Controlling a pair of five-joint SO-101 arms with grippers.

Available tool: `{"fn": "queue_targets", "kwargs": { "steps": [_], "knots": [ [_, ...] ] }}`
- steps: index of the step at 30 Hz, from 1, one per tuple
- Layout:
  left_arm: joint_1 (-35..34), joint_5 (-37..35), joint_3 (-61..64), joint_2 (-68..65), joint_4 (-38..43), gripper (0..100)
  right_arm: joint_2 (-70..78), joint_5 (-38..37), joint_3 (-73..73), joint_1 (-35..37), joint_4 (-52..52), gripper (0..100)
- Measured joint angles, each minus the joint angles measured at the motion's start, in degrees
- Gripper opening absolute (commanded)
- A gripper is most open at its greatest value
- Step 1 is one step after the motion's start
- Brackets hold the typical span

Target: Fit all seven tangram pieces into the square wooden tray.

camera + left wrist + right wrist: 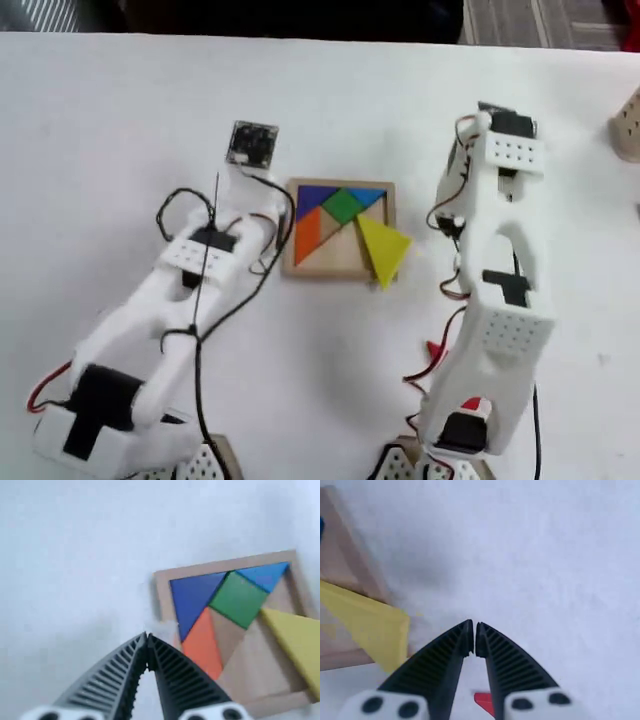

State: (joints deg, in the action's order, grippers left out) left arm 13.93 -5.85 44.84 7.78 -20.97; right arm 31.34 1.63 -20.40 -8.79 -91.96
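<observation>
Tray (161, 597): near corner hidden behind left tool (147, 641); mostly out of frame in right wrist view. Yellow triangle (299, 639): cut by frame edge in left wrist view, blurred; in high view lies over tray's right rim, corner beneath hidden. Red piece (484, 702): partly behind right tool (473, 629), cut by frame edge, shape unclear. Beige perforated object (628, 125) on table (330, 100): cut off, identity unclear.
</observation>
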Motion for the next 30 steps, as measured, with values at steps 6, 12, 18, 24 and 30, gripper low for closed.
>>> {"fn": "queue_targets", "kwargs": {
  "steps": [6, 12, 18, 24, 30],
  "knots": [
    [12.31, 0.09, -0.44, 2.11, 8.88, 2, -9.23, -3.34, 22.77, -4.40, 14.51, 1.8],
    [21.36, 0.09, -10.37, -10.02, 16.18, 2, -24.70, -5.63, 42.90, -7.47, 25.58, 1.8],
    [24.09, 0.09, -29.01, -32.62, 16.53, 2, -36.04, -8.53, 56.53, -7.82, 31.74, 1.8],
    [23.65, 0.09, -36.40, -43.25, 16.44, 2, -36.75, -8.53, 57.32, -7.74, 32.70, 1.9],
    [20.92, 0.09, -36.57, -42.90, 11.96, 2, -36.40, -8.88, 57.32, -7.74, 32.70, 1.9]
  ]
}}
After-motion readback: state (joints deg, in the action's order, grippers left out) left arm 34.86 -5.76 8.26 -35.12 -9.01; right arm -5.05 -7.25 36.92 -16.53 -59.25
